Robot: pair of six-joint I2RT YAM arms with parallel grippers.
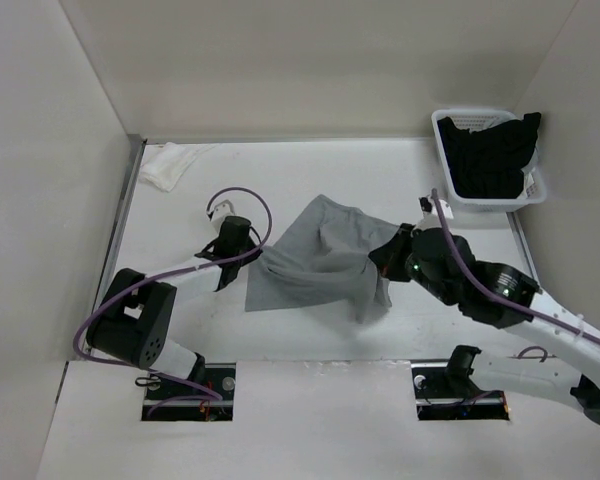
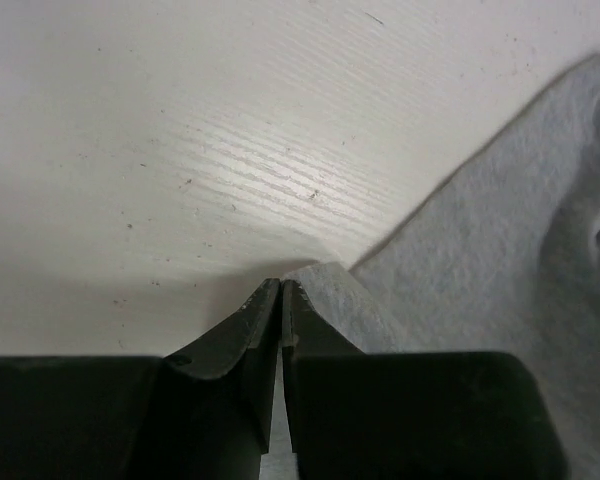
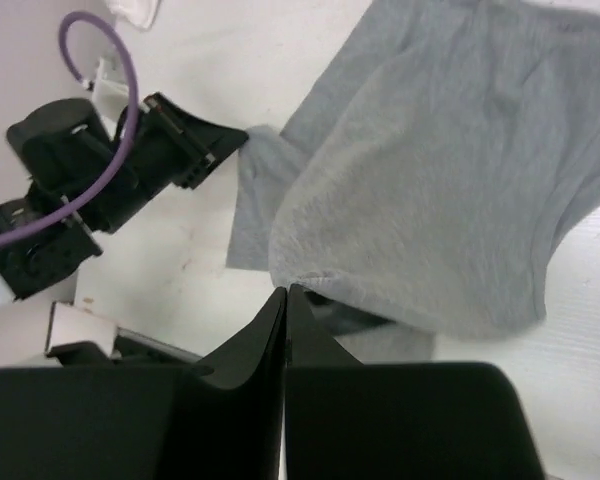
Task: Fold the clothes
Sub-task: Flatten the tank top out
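Grey knit fabric fills the middle of the counter [image 1: 310, 335]: this is the tank top [image 1: 320, 255], which lies crumpled and stretched between the two arms rather than flat.

At its left corner we see the left gripper [image 1: 255, 256] low over the counter. In the left wrist view its jaws are drawn almost together [image 2: 281, 283], with a small fold of the grey cloth [image 2: 500, 230] tucked against their tips. From the right wrist view that same corner is pulled to a point at the left gripper [image 3: 242, 140], so we read it as pinched on the fabric.

On the right side the right gripper [image 1: 385, 255] has its jaws pressed tight [image 3: 285, 292] on the edge of a bulging fold of the tank top [image 3: 430, 190]. The cloth is raised off the counter there and sags in a loose drape towards the near side, with a shadow beneath it.

In the far right corner stands a white basket [image 1: 485, 204] holding a black garment [image 1: 490, 150]. A small white cloth [image 1: 165, 162] lies bunched in the far left corner, well apart from the tank top.
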